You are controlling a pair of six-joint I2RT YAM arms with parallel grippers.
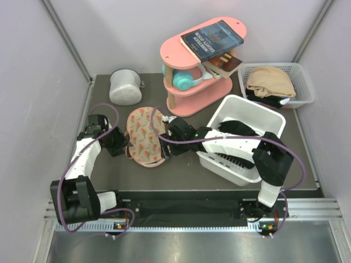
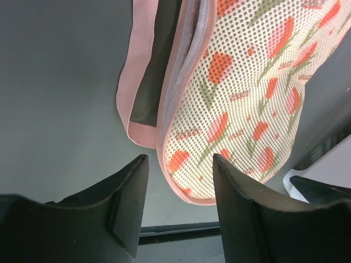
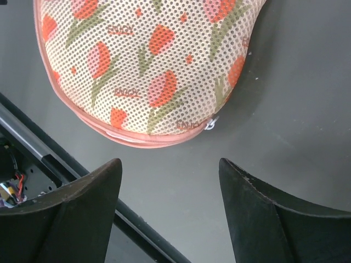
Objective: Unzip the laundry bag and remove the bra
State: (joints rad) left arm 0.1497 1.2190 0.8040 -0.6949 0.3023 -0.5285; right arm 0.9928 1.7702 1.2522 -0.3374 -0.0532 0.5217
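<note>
The laundry bag (image 1: pixel 143 136) lies flat on the dark table, beige-pink mesh with red and green flowers. My left gripper (image 1: pixel 124 147) is open at its left edge. In the left wrist view the bag's (image 2: pixel 247 98) near end lies just beyond my gripper (image 2: pixel 180 159), with a pink strap loop (image 2: pixel 137 71) beside it. My right gripper (image 1: pixel 164 146) is open at the bag's right edge. In the right wrist view the bag (image 3: pixel 148 60) and its small metal zipper pull (image 3: pixel 211 125) lie just ahead of the open gripper (image 3: pixel 169 163), not touched. No bra shows.
A white-grey cylindrical container (image 1: pixel 125 86) stands behind the bag. A pink shelf (image 1: pixel 200 66) holds books and teal headphones. A white slotted bin (image 1: pixel 241 137) sits under my right arm. A white basket (image 1: pixel 303 82) of clothes is at the back right.
</note>
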